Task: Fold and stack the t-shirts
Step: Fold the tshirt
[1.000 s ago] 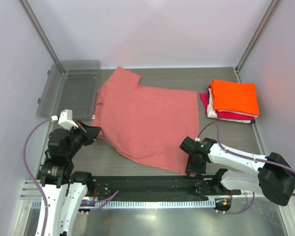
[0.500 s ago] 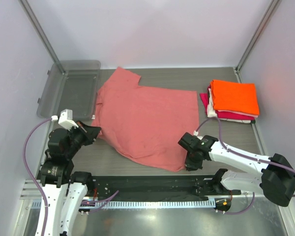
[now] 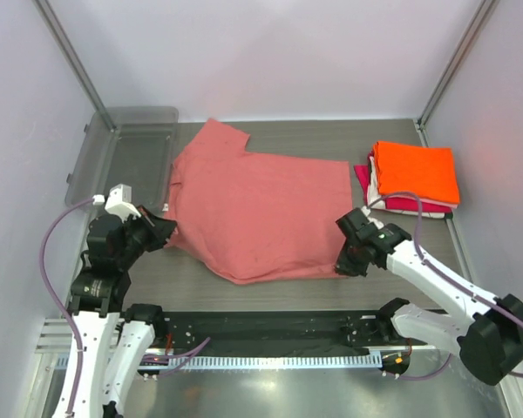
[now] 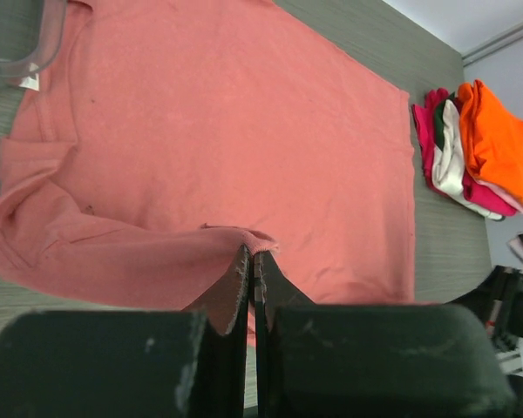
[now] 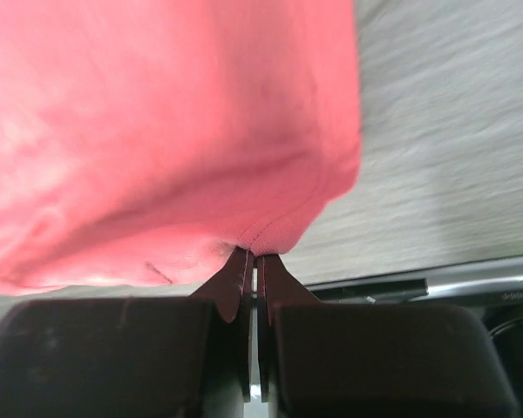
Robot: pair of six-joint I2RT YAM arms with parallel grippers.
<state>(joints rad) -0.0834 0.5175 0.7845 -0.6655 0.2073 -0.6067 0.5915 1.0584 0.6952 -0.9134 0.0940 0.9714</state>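
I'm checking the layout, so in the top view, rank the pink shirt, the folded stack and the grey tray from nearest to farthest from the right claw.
1. Pink shirt, mid-table, its near corner pinched in the right claw.
2. Folded stack, back right.
3. Grey tray, back left.

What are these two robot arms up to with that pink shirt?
They appear to be folding it. The left gripper and the right gripper each pinch the near edge of the salmon-pink t-shirt, which lies spread on the table. A stack of folded shirts, orange on top, sits at the far right.
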